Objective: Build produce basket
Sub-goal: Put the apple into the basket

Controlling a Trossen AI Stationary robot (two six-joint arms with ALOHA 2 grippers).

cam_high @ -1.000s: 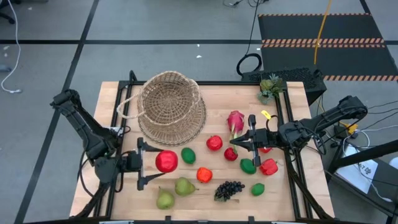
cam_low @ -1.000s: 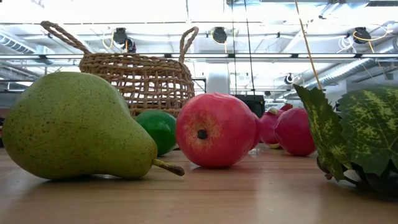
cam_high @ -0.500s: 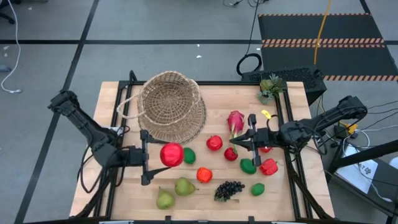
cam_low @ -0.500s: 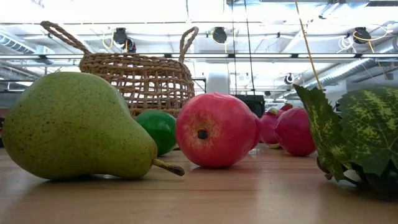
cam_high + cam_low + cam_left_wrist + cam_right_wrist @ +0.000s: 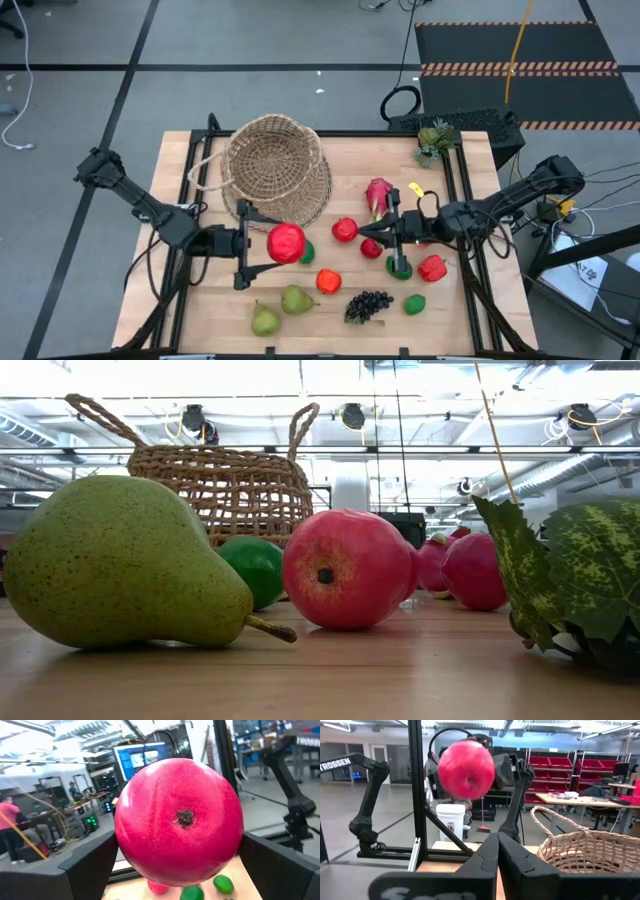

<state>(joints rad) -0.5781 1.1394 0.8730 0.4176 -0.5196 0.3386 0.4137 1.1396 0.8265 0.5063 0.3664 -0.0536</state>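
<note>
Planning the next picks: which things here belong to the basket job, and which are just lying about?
Job: basket; big red apple held in left gripper; pears; grapes; dragon fruit; limes.
Lying about: potted plant; right gripper, shut, empty.

Left gripper point(image 5: 262, 244) raised, jaws spread wide, right gripper point(image 5: 383, 231) jaws pressed together
</note>
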